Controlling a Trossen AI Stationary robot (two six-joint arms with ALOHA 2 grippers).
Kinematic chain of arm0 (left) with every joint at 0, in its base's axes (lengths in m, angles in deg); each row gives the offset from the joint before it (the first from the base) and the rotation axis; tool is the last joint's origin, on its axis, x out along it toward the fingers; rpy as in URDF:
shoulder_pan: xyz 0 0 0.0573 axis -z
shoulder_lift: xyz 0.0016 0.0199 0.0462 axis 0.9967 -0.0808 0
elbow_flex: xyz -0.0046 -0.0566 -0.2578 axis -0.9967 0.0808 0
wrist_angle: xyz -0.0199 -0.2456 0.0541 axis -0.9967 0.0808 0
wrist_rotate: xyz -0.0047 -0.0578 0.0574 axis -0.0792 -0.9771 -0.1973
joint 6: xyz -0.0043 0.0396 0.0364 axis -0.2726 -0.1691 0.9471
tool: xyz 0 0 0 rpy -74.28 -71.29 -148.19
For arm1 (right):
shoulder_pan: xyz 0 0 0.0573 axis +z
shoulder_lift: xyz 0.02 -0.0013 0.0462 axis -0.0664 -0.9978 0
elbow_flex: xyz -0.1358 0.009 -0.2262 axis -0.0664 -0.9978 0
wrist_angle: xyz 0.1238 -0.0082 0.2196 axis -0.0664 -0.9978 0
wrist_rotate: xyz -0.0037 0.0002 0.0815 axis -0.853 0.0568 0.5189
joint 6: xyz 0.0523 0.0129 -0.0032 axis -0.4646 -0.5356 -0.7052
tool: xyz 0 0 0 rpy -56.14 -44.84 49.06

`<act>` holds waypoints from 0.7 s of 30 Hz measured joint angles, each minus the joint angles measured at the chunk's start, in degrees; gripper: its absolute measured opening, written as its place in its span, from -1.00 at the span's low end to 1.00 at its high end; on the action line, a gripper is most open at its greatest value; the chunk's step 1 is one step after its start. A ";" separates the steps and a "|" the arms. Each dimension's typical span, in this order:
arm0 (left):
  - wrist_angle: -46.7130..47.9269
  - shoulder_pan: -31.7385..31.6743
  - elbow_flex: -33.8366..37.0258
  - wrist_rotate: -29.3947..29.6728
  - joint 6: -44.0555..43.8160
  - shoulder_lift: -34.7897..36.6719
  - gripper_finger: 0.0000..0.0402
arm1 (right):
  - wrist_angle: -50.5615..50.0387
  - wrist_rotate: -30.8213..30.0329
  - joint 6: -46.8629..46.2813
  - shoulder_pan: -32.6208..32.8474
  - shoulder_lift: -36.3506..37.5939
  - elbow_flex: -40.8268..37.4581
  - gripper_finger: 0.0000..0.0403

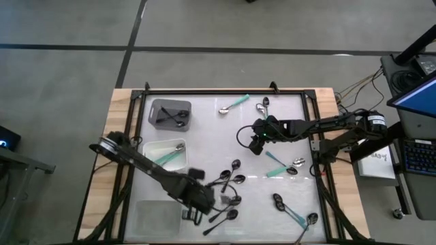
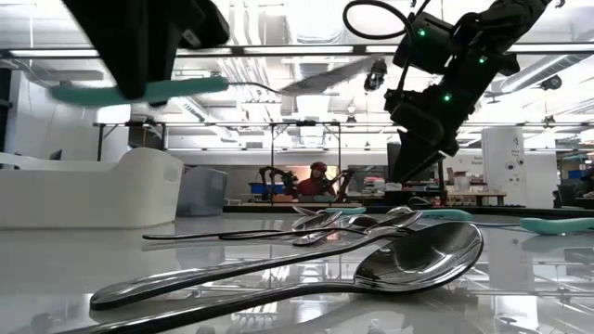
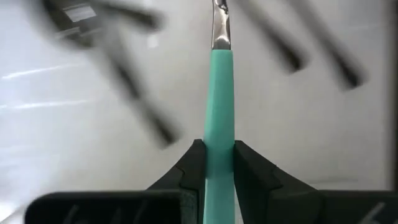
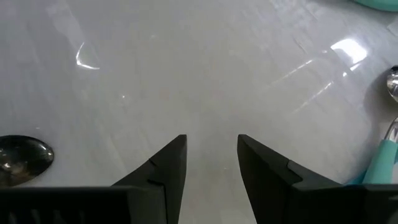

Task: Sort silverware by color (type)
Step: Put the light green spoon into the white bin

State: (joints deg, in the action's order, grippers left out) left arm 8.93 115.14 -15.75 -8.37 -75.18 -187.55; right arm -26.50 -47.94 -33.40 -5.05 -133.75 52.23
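Note:
My left gripper [image 1: 198, 201] hangs above the table's near left part, shut on a spoon with a teal handle [image 2: 186, 88] and a silver neck [image 3: 221, 31]; its head is in view. Below and around it, black spoons [image 1: 229, 182] lie flat on the white table. More teal-handled spoons [image 1: 278, 167] lie to the right and at the far side [image 1: 235, 103]. My right gripper [image 4: 211, 155] stands open over bare table near the middle [image 1: 257, 141], with nothing between its fingers. My left gripper pinches the spoon's teal handle [image 3: 219, 134] between its two fingers, partway along the handle. The fingers come from above, pointing down, and lie across the handle. The spoon is lifted clear of the table and lies about level [image 2: 83, 93].
A grey bin [image 1: 170, 114] with black spoons stands at the far left, a white bin [image 1: 165, 155] with teal-handled spoons in front of it, and a clear bin [image 1: 155, 216] at the near left. Black rails [image 1: 225, 91] frame the table. A person [image 2: 318, 176] sits far behind.

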 joint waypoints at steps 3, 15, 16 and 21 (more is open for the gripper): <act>7.05 -1.05 0.79 6.61 -0.42 4.02 -0.80 | 0.07 0.00 0.00 0.00 -0.01 0.00 -0.33; 15.68 -13.09 21.62 10.84 -7.22 26.62 -0.80 | 0.02 0.00 1.10 0.00 0.00 -0.02 -0.33; 15.59 -14.02 23.83 10.93 -8.24 28.77 -0.80 | 0.06 -0.02 1.56 0.00 0.00 -0.02 -0.33; 13.21 -16.05 33.27 11.00 -11.31 38.51 -0.80 | 0.12 0.00 4.60 0.00 0.00 -0.02 -0.33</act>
State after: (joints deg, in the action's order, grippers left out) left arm 22.14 99.09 17.52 2.63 -86.49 -149.04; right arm -26.39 -47.94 -28.80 -5.05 -133.75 52.21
